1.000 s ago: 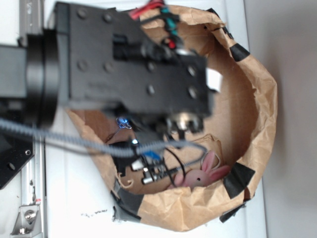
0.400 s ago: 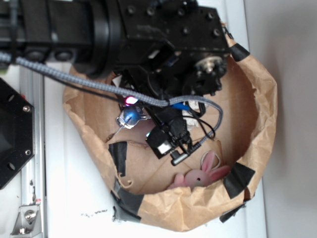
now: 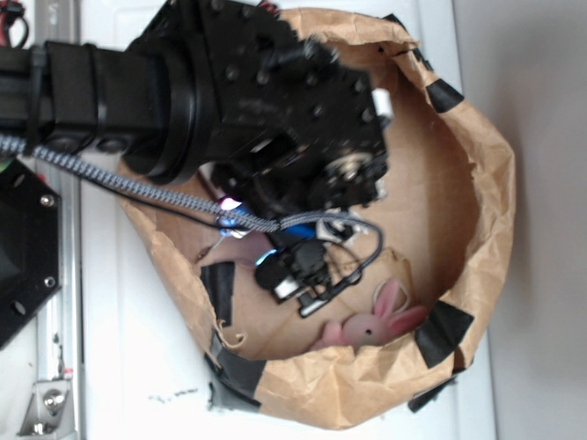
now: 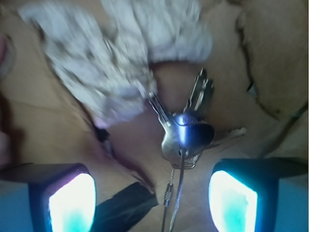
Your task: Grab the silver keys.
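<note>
The silver keys [image 4: 186, 133] lie fanned on the brown paper floor in the wrist view, one blade pointing up left, others up right, with a thin wire loop trailing toward the lens. My gripper [image 4: 152, 203] is open. Its two glowing pads [image 4: 72, 203] stand wide apart at the bottom corners, just short of the keys, with nothing between them but the wire. In the exterior view the gripper [image 3: 246, 229] is low inside the bag, and the arm hides most of the keys.
A crumpled white paper ball [image 4: 111, 72] lies just beyond the keys. A strip of black tape [image 4: 123, 208] sits by the left pad. The brown paper bag wall [image 3: 486, 183] rings everything. A pink rabbit toy [image 3: 376, 323] lies at its lower edge.
The arm has turned and come down into the left part of the bag. The keys that showed beside it 0.4 s ago are now mostly covered.
</note>
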`<state>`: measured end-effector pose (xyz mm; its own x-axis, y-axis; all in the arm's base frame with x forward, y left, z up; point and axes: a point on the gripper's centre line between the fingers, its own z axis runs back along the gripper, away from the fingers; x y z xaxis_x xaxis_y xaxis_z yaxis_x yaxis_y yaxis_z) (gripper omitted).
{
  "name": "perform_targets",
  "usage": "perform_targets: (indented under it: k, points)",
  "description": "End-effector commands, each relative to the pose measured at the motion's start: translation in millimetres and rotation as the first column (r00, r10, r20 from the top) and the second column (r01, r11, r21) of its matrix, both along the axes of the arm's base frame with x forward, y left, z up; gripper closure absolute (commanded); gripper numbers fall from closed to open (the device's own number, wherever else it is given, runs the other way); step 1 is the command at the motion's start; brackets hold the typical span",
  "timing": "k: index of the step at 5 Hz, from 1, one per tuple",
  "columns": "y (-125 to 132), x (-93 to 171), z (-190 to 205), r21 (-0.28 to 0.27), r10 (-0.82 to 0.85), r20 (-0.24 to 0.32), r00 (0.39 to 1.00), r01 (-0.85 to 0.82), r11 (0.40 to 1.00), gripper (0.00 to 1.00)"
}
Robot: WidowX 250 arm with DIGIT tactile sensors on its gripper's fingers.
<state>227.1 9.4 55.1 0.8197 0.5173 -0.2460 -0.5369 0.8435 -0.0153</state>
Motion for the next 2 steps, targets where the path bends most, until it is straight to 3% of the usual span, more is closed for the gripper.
perform_targets:
  k: [1,2]
  points:
    - [-8.7,-7.7,-11.5,0.005,-0.097,0.025,0.995,0.097,0.995,0.00]
    - [-8.1,-7.0,-11.3,-0.001,-0.065,0.016,0.998,0.065,0.998,1.00]
